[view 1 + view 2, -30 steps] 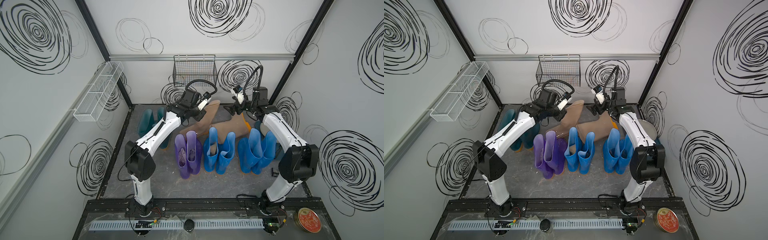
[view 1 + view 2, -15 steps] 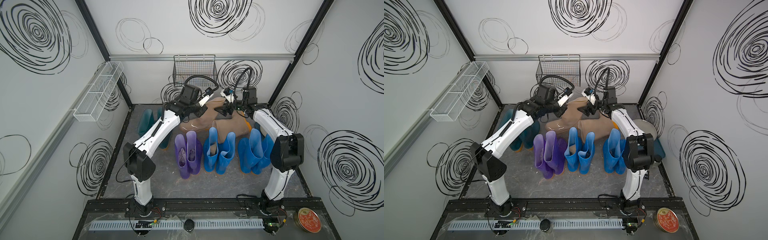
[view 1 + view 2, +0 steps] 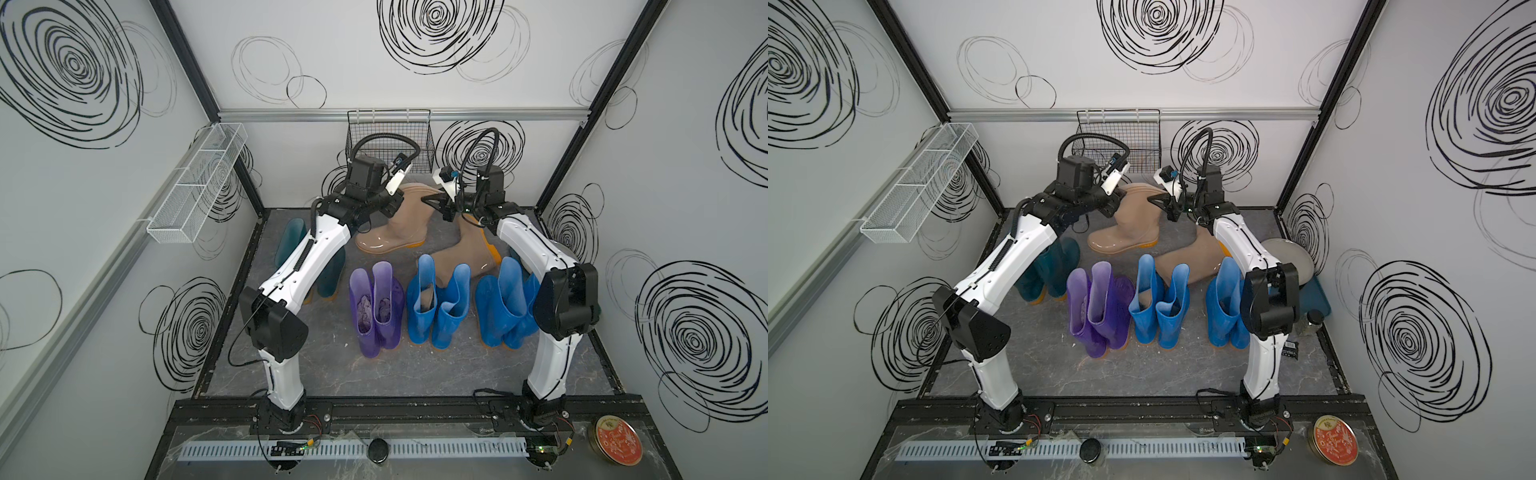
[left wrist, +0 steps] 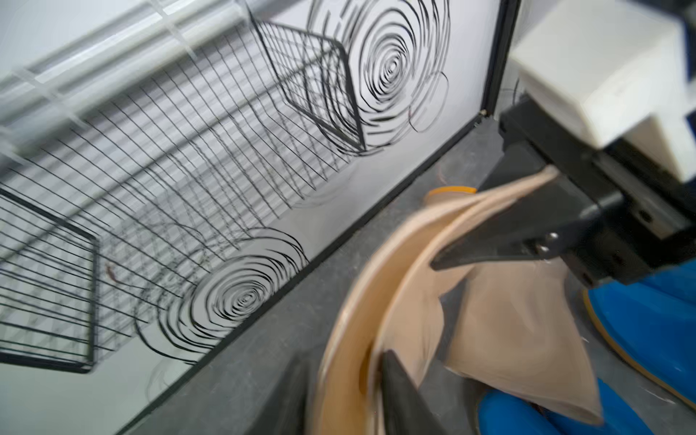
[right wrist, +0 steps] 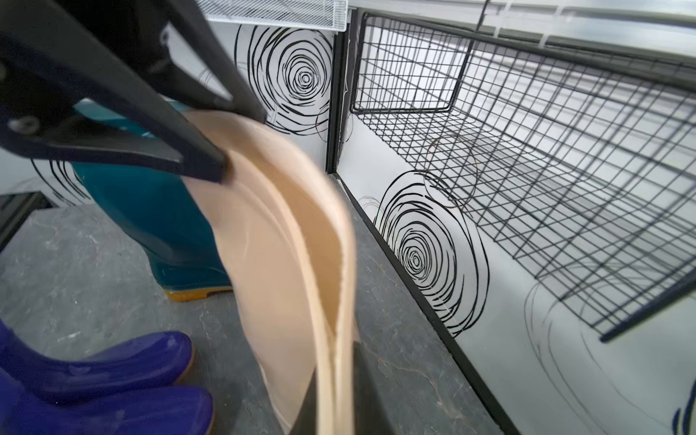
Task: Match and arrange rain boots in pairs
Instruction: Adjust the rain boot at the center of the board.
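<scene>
Now, tan boot point(image 3: 405, 218) handover at the cuff.
My right jaws pinch its cuff, left jaws spread; floppy cuff could slip, toppling it.

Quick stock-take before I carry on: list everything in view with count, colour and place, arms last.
blue boots: 4, blue, two pairs, front centre and right.
purple boots: 2, purple, front, left of the blue boots.
teal boots: 2, dark teal, rear left.
upright tan boot: 1, tan, rear centre.
fallen tan boot: 1, tan, on its side behind the blue boots.
basket: 1, black wire, back wall.
shelf: 1, white wire, left wall.
tray: 1, teal, far right, under a grey plate.
tin: 1, red, front right corner.
left gripper: open, astride the upright tan boot's cuff.
right gripper: shut on that cuff.
</scene>
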